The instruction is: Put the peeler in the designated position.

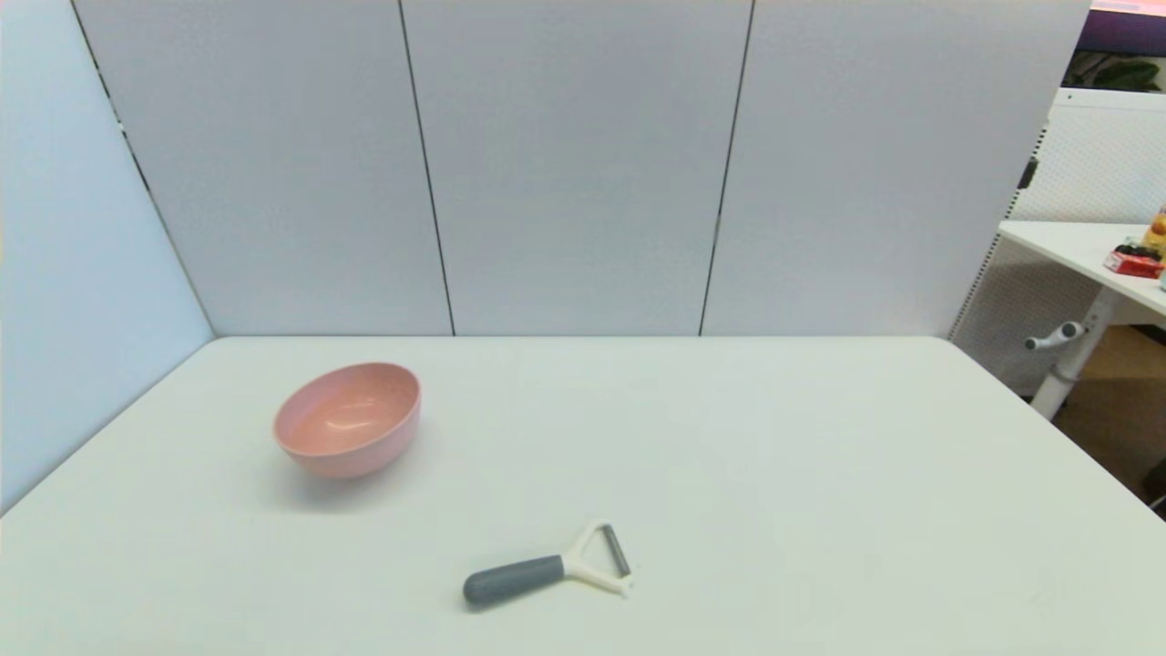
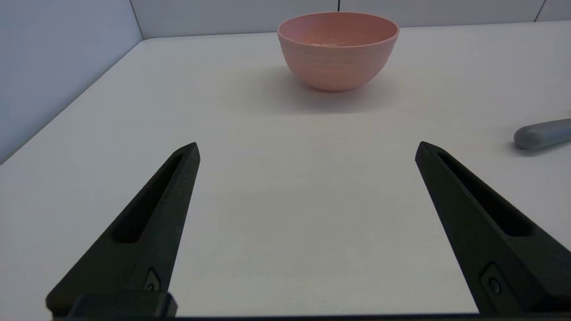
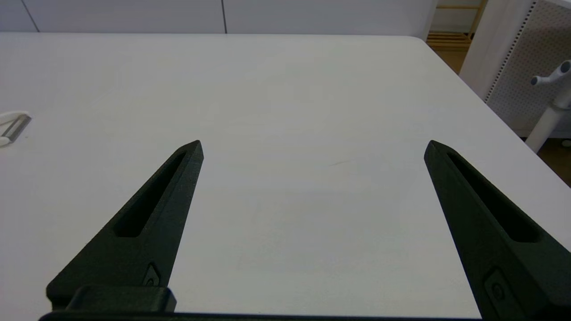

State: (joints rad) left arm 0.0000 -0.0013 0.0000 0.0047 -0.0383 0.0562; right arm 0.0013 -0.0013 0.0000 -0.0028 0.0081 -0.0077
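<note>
Near the front of the white table (image 1: 820,474), the peeler (image 1: 547,572) lies flat, right of the pink bowl (image 1: 348,417) and closer to the robot. Its long side runs left to right: grey handle toward the bowl's side, white head and blade away. Grey wall panels (image 1: 583,164) stand behind. The left gripper (image 2: 308,149) and right gripper (image 3: 312,147) hang low over bare table, fingers spread wide, holding nothing.
</note>
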